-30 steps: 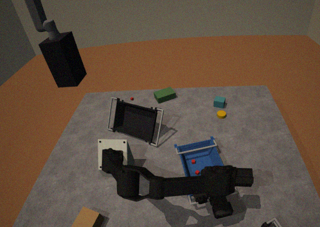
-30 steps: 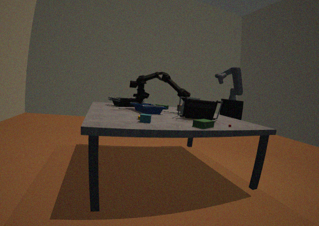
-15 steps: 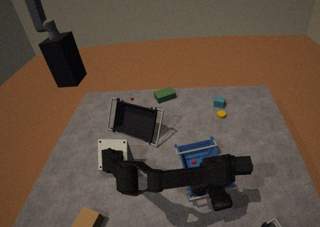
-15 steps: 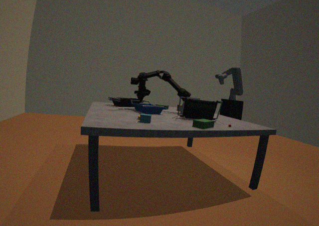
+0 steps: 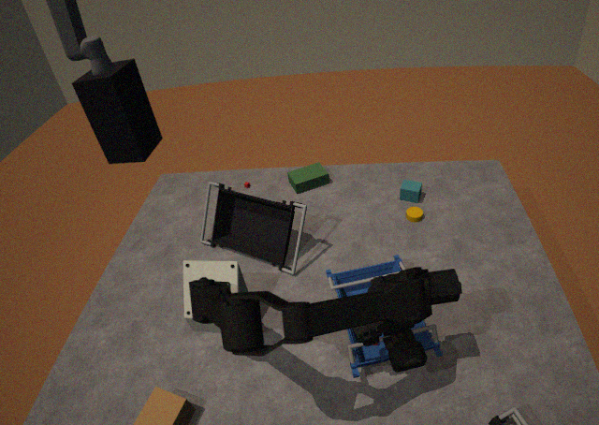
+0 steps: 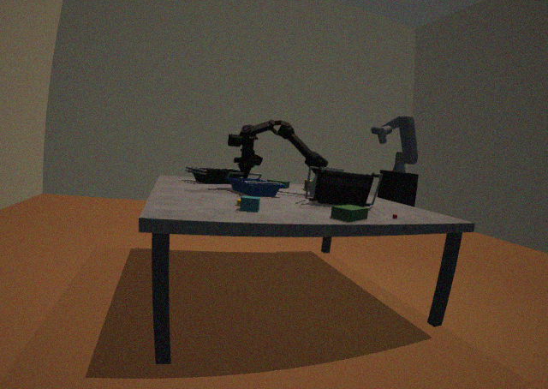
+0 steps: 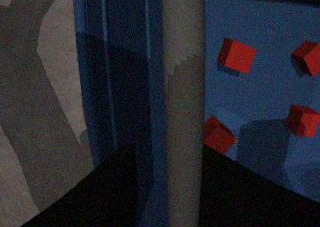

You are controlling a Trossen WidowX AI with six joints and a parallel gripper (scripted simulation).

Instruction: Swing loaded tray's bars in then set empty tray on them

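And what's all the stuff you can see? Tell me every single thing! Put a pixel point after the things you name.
blue tray (image 5: 367, 270) (image 6: 265, 191) (image 7: 90, 97): one, under the gripper
its bars (image 5: 357, 282) (image 6: 265, 182) (image 7: 184, 87): two, grey
red blocks (image 5: 375, 344) (image 7: 242, 57): four visible, inside it
black trays (image 5: 220, 214) (image 6: 342, 188): two with grey bars, by the arm's base and the table edge
green block (image 5: 308, 177) (image 6: 349, 212), teal block (image 5: 410, 191) (image 6: 250, 204), yellow disc (image 5: 415, 213) (image 6: 239, 202), tiny red cube (image 5: 247, 184) (image 6: 395, 216), tan block (image 5: 159, 408): one each, on the table
green thing (image 6: 282, 183): one, behind the blue tray
table (image 5: 483, 266) (image 6: 305, 230) (image 7: 65, 112): one, grey
floor (image 5: 435, 110) (image 6: 288, 287): orange
walls (image 5: 314, 23) (image 6: 221, 66): greyish, behind
grey arm (image 5: 63, 19) (image 6: 409, 141): one, on a black pedestal (image 5: 116, 115) (image 6: 398, 185)
base plate (image 5: 212, 271): one, white, under the robot's arm
robot's arm (image 5: 357, 309) (image 6: 300, 143): one, black, across the table
gripper (image 5: 367, 335) (image 6: 246, 174) (image 7: 160, 153): one, black, at a blue-tray bar
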